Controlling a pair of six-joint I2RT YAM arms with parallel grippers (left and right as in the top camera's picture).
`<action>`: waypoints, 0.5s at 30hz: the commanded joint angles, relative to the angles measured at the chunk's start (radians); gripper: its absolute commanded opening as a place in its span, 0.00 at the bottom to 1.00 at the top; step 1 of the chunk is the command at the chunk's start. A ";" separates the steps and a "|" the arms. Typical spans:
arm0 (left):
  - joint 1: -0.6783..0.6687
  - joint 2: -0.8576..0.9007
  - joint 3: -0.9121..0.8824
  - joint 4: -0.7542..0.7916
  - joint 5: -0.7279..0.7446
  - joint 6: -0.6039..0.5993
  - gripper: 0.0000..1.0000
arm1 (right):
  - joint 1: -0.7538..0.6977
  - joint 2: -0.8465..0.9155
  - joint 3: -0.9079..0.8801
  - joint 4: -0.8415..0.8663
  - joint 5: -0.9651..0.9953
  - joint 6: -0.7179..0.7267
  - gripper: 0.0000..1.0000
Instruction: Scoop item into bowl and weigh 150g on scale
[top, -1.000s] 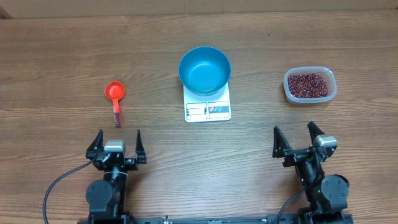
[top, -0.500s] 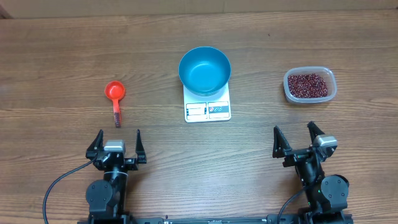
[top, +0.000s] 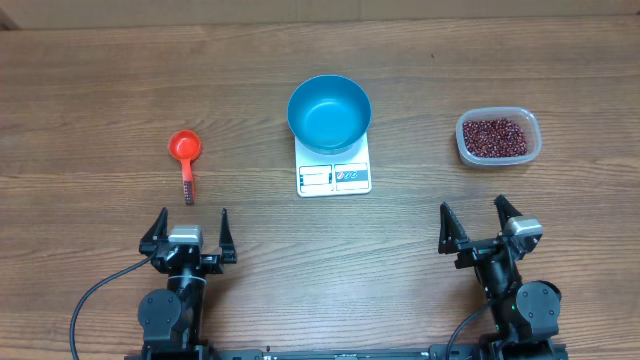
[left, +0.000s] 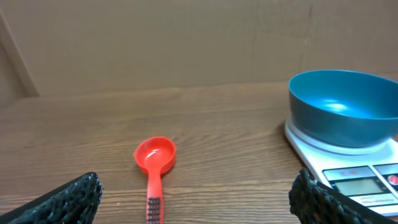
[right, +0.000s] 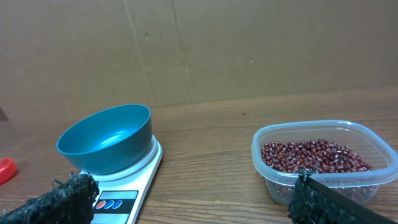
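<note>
The teal-blue bowl (top: 329, 113) stands empty on the white scale (top: 334, 176) at the table's middle; both also show in the left wrist view, bowl (left: 343, 107) and scale (left: 357, 180), and in the right wrist view, bowl (right: 106, 138) and scale (right: 121, 196). Dark red-brown beans (top: 492, 136) fill a clear tub (top: 530, 150) at the right, beans (right: 314, 155) close ahead of my right gripper (top: 479, 226). An orange-red scoop (top: 185, 150) lies at the left, scoop (left: 154, 162) just ahead of my left gripper (top: 188, 229). Both grippers are open and empty near the front edge.
A brown cardboard wall (left: 186, 43) backs the far edge of the wooden table (top: 100, 90). Black cables (top: 95, 295) trail from the arm bases at the front.
</note>
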 joint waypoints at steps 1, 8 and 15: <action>0.004 -0.003 0.030 -0.016 0.047 -0.073 1.00 | 0.005 -0.009 -0.011 0.006 0.002 -0.003 1.00; 0.004 0.075 0.171 -0.084 0.094 -0.080 1.00 | 0.005 -0.009 -0.011 0.006 0.002 -0.003 1.00; 0.004 0.306 0.391 -0.208 0.111 -0.078 1.00 | 0.005 -0.009 -0.011 0.006 0.002 -0.003 1.00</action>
